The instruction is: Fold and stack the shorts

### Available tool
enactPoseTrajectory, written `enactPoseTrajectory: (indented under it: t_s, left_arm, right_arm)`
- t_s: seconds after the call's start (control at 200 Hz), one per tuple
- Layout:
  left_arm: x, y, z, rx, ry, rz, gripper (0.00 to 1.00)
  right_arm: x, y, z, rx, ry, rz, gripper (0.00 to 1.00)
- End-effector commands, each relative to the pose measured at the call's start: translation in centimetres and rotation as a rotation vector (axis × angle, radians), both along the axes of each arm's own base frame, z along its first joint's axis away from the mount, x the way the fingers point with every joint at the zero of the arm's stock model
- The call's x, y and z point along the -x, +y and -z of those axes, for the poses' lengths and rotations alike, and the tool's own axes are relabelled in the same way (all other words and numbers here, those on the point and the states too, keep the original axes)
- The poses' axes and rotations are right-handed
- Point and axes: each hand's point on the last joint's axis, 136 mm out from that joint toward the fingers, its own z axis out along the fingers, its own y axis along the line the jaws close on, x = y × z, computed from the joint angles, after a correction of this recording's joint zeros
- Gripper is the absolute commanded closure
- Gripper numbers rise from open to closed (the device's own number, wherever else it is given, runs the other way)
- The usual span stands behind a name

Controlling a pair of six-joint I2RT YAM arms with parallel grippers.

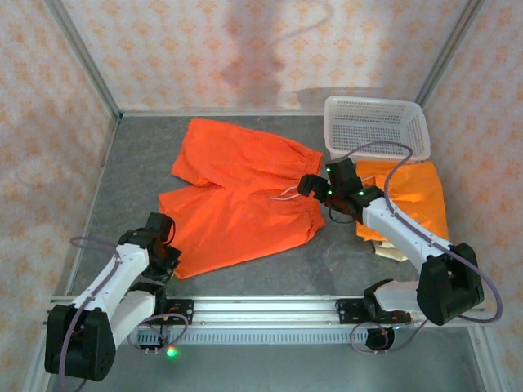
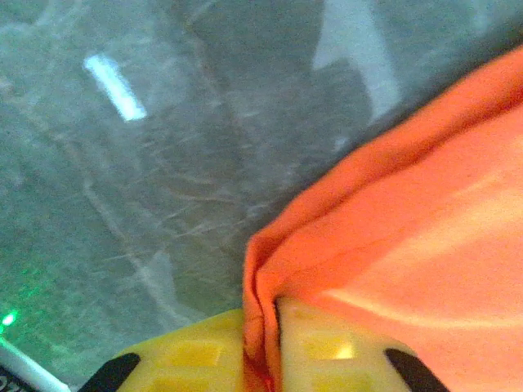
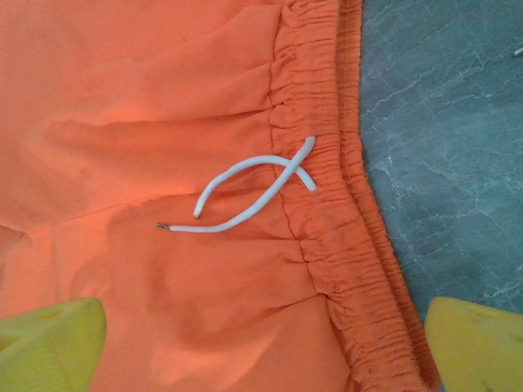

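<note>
**Work surface and enclosure.** The table (image 1: 131, 180) has a grey, marbled top with pale veins; in the left wrist view it reflects a bright strip of light. Walls (image 1: 245, 49) papered in a beige repeating pattern close it in at 9, 12 and 3 o'clock, with slanted metal struts (image 1: 82, 57) at the corners. An aluminium rail (image 1: 261, 309) runs along the 6 o'clock edge and carries both arm bases.

**Task items.** The spread orange shorts (image 1: 237, 196) lie flat at the table centre, waistband (image 3: 343, 212) toward 3 o'clock and legs toward 9 o'clock. A white drawstring (image 3: 245, 192) lies looped on the cloth just inside the waistband. At 3 o'clock of the table, folded orange shorts (image 1: 421, 200) rest on top of beige shorts (image 1: 391, 249), whose edge shows at the 7 o'clock side of the pile. A white perforated basket (image 1: 374, 124) stands at 1 o'clock, touching the pile's far edge.

**Grippers.** The left gripper (image 1: 167, 253) is at the 8 o'clock corner of the spread orange shorts. Its yellow fingers (image 2: 196, 355) are pressed together on a fold of the hem. The right gripper (image 1: 315, 186) hangs over the waistband with its fingers (image 3: 49, 343) wide apart, holding nothing.
</note>
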Motion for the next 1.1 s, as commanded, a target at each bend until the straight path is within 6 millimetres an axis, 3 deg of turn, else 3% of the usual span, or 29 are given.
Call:
enactPoseTrajectory:
  t_s: [0.0, 0.25, 0.53, 1.091]
  left_arm:
    - [-2.2, 0.6, -1.7, -0.046, -0.088, 0.017, 0.94]
    - [-3.6, 0.9, -4.3, -0.073, -0.158, 0.054, 1.00]
    - [-4.3, 1.1, -4.9, -0.085, -0.187, 0.062, 1.00]
    - [-5.0, 1.1, -4.7, -0.091, -0.203, 0.069, 1.00]
  right_arm:
    - [0.6, -0.8, 1.0, 0.003, 0.033, 0.038, 0.00]
    - [3.3, -1.1, 3.2, -0.064, 0.115, 0.081, 0.01]
    - [6.6, -2.4, 5.9, -0.126, 0.209, 0.211, 0.10]
    - [5.6, -1.6, 8.7, -0.214, 0.289, 0.333, 0.46]
